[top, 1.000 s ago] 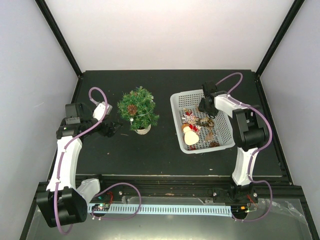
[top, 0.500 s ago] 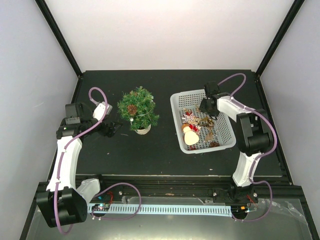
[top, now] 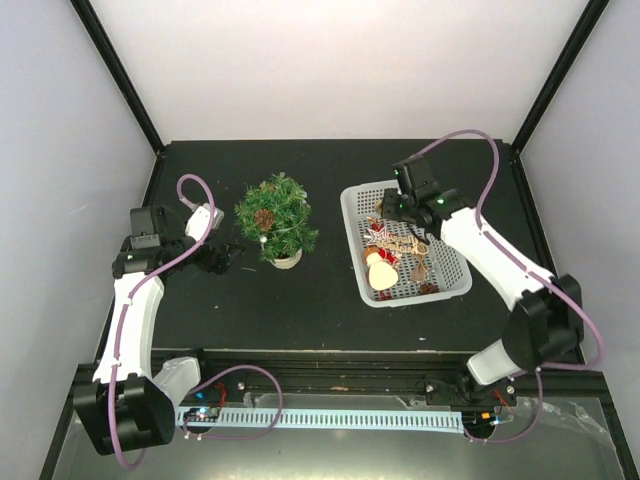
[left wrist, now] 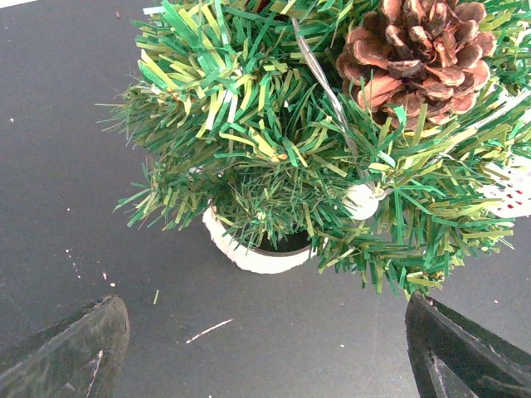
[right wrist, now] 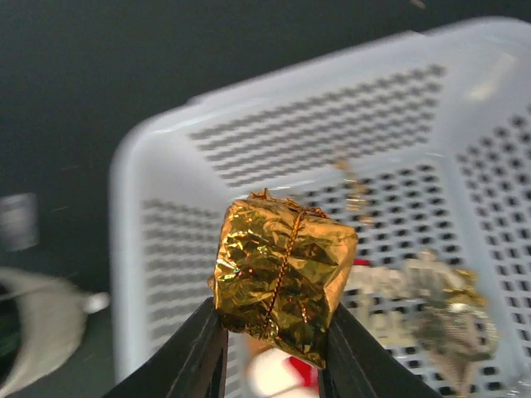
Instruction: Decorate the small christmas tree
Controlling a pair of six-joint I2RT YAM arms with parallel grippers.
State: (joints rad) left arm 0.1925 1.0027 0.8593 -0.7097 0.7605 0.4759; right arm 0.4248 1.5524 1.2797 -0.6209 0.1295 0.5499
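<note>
The small christmas tree [top: 276, 218] stands in a white pot [top: 286, 261] left of the middle of the table. A pine cone [left wrist: 415, 50] and a white bead [left wrist: 362, 201] hang in its branches. My left gripper [top: 226, 256] hovers open just left of the pot, with nothing between its fingers [left wrist: 75, 348]. My right gripper [right wrist: 275, 315] is shut on a gold foil gift-box ornament [right wrist: 282, 274] and holds it up over the back left corner of the white basket [right wrist: 315, 108]. In the top view that gripper [top: 393, 206] is above the basket's rim [top: 352, 215].
Several more ornaments lie in the basket, among them a red and white figure [top: 380, 270] and brown wooden shapes [top: 420, 265]. Black frame posts stand at the table's back corners. Small green needles litter the mat by the pot.
My right gripper closed on the gold box, lifted it out of the basket and swung left and back. The left arm and tree stayed put.
</note>
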